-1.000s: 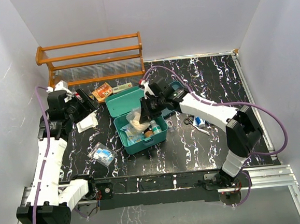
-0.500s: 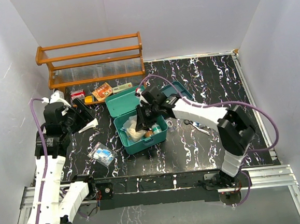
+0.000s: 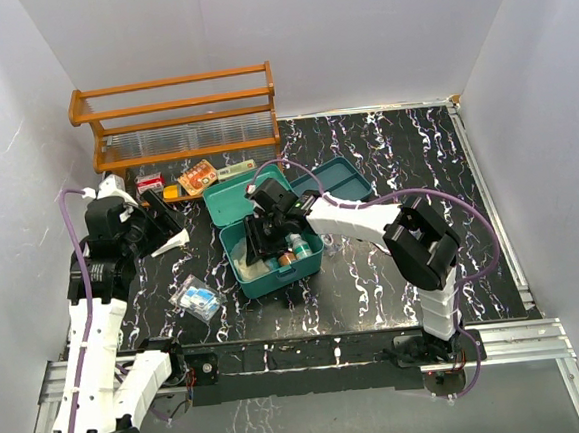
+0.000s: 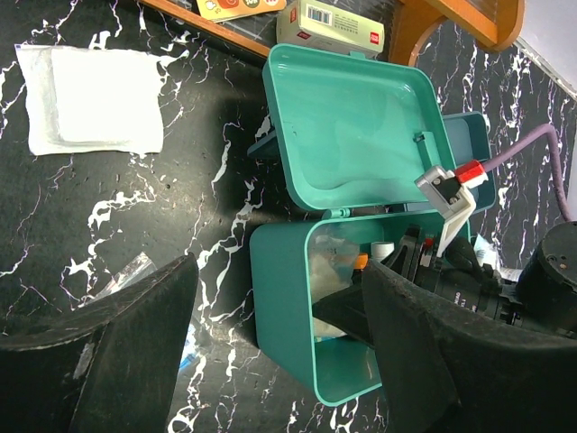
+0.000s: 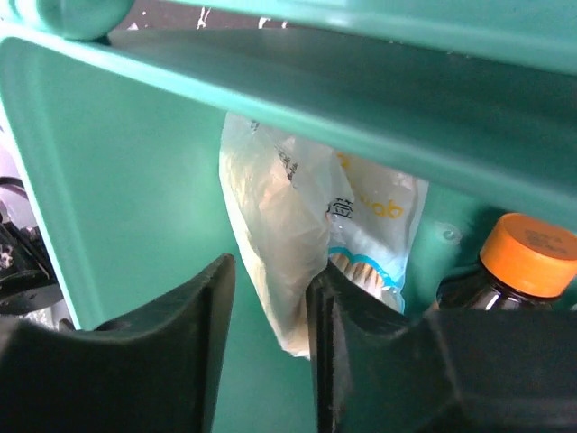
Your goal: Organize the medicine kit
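The teal medicine kit (image 3: 236,196) stands open at the table's middle, lid laid back. It also shows in the left wrist view (image 4: 352,126) and the right wrist view (image 5: 117,180). My right gripper (image 3: 266,240) is down inside the kit's base. Its jaws (image 5: 270,343) are slightly apart around the lower end of a clear plastic bag (image 5: 279,225); the bag rests against the right finger and a gap shows at the left finger. A brown bottle with an orange cap (image 5: 532,253) stands beside it. My left gripper (image 3: 165,226) (image 4: 279,361) is wide open and empty, left of the kit.
A brown wooden rack (image 3: 176,115) stands at the back left, with small packets (image 3: 198,176) and a flat box (image 4: 329,27) in front of it. A white gauze pad (image 4: 95,99) and a clear packet (image 3: 198,299) lie left of the kit. A blue-teal tray (image 3: 342,177) sits behind the kit.
My right gripper has moved left and down into the kit's base with the plastic bag. The left arm pulled back a little to the left, then stayed still.
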You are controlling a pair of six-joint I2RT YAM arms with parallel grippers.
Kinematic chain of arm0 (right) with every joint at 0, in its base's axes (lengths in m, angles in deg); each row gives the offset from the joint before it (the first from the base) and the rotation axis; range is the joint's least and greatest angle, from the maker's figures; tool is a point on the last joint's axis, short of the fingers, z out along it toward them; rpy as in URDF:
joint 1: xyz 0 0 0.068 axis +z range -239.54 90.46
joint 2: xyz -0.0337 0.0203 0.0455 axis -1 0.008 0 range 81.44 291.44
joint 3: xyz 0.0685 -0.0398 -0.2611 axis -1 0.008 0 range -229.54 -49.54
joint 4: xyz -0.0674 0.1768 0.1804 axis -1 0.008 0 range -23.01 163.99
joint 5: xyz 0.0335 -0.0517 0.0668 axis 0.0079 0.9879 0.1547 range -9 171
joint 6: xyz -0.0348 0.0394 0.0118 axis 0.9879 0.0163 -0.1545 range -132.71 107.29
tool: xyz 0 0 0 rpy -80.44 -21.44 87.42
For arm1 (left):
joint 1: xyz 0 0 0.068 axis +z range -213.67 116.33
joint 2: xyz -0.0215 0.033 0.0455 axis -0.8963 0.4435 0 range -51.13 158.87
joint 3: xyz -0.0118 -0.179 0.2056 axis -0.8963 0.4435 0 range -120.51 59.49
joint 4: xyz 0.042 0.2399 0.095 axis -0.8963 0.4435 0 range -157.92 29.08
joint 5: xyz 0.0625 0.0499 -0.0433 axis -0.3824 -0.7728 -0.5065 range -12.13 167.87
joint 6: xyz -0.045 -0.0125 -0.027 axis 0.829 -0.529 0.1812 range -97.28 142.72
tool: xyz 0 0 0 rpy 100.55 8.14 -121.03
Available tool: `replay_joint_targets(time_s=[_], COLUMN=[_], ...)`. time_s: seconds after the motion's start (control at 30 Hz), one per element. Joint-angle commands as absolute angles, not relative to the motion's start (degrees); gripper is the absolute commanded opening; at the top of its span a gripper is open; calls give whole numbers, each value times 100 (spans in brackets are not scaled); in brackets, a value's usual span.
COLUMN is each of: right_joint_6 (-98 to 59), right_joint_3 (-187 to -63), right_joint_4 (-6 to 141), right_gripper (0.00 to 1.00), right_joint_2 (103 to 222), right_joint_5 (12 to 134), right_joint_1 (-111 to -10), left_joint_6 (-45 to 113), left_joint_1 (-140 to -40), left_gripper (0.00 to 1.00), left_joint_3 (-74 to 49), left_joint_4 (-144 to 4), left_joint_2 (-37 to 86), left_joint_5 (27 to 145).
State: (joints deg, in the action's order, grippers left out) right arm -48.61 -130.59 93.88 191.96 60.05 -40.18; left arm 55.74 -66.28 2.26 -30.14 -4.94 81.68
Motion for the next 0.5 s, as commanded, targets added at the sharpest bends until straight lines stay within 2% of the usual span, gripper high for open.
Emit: replay_joint_targets(time_s=[0.0, 0.1, 0.3, 0.47], right_joint_6=[-4856, -4856, -4795, -4495], right_joint_3=[-13271, -13180, -13070, -13073], right_joint_4=[9288, 9328, 9493, 9515], right_gripper=[40, 45, 51, 48], right_joint_2=[18946, 18733, 18459, 18481], right_joint_5=[6446, 6852, 7489, 7366], right_joint_1=[-4046, -4041, -4046, -4037], left_joint_6=[5516, 5502, 5435, 5479], left_joint_1=[-6614, -6613, -6613, -6614], left_gripper=[72, 72, 72, 73], left_joint_3=[142, 131, 96, 137], left_joint_4=[-3021, -3042, -3021, -2990], left_joint_2=[-463, -417, -351, -351], left_joint_5=[8139, 8143, 8062, 8075])
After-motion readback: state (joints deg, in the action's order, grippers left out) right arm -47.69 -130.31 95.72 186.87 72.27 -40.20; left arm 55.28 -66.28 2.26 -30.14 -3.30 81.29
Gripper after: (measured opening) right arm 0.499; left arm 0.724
